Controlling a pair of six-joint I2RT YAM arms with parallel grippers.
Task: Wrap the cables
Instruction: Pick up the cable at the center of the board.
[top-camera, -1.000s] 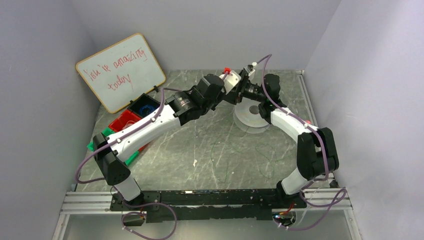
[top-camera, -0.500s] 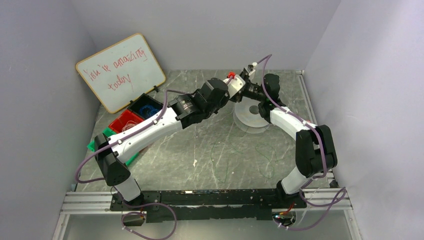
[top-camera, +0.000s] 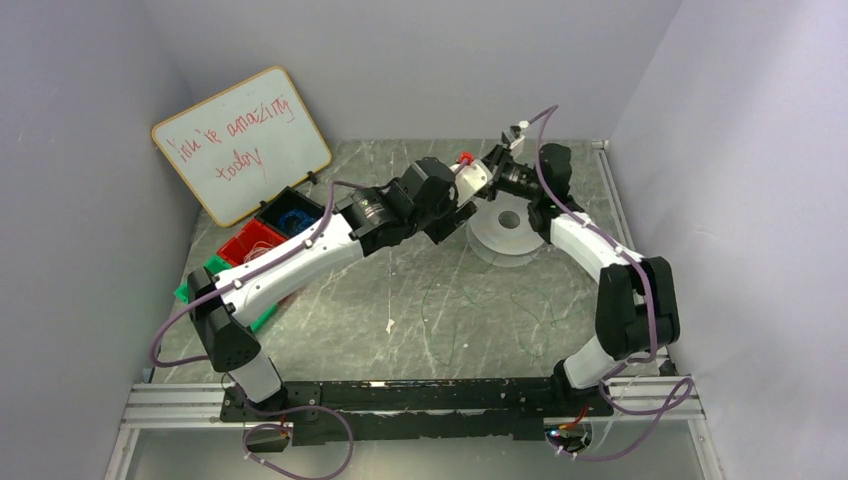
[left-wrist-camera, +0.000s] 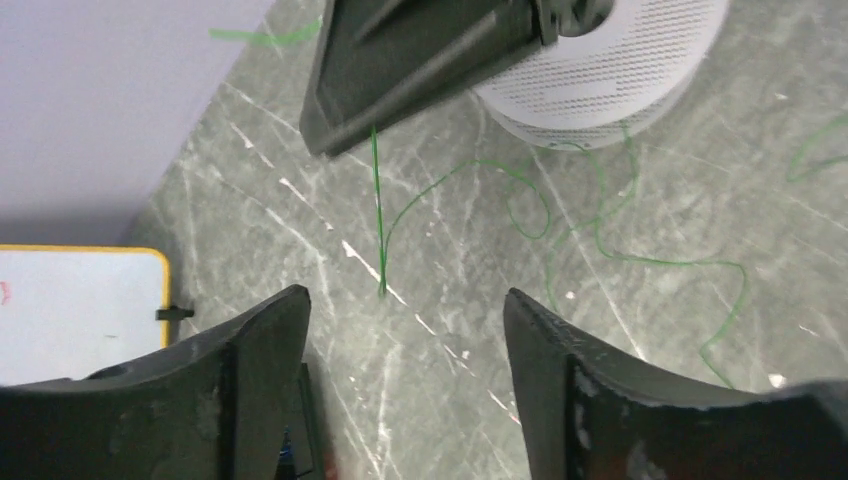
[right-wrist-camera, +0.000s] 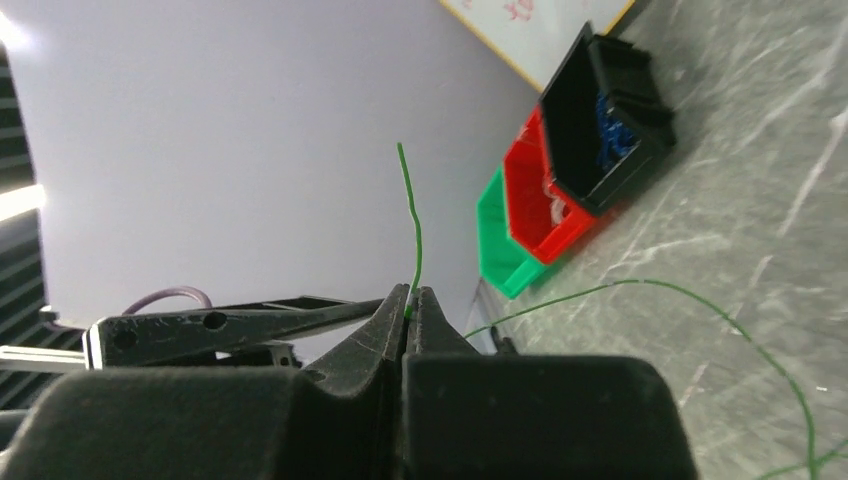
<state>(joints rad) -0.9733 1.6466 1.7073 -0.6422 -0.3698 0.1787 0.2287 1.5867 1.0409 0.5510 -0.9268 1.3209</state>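
The cable is a thin green wire. Its end (right-wrist-camera: 413, 215) sticks up from my right gripper (right-wrist-camera: 408, 298), whose jaws are shut on it. In the left wrist view that end (left-wrist-camera: 377, 205) sticks out to the left from the right gripper's black fingers (left-wrist-camera: 420, 60). The rest lies in loose squiggles (left-wrist-camera: 640, 262) on the marble table (top-camera: 400, 290), in front of a white perforated spool (top-camera: 505, 238). My left gripper (left-wrist-camera: 400, 300) is open just below the wire's end and holds nothing. Both grippers meet in the air at the spool's back left.
Black (right-wrist-camera: 610, 120), red (right-wrist-camera: 535, 200) and green (right-wrist-camera: 495, 240) bins stand in a row at the table's left; the black one holds a blue coil. A whiteboard (top-camera: 240, 140) leans in the back-left corner. Grey walls close in the back and both sides.
The left gripper has opened and let go of the wire end. The right gripper has shut on that end. Both wrists shifted slightly right.
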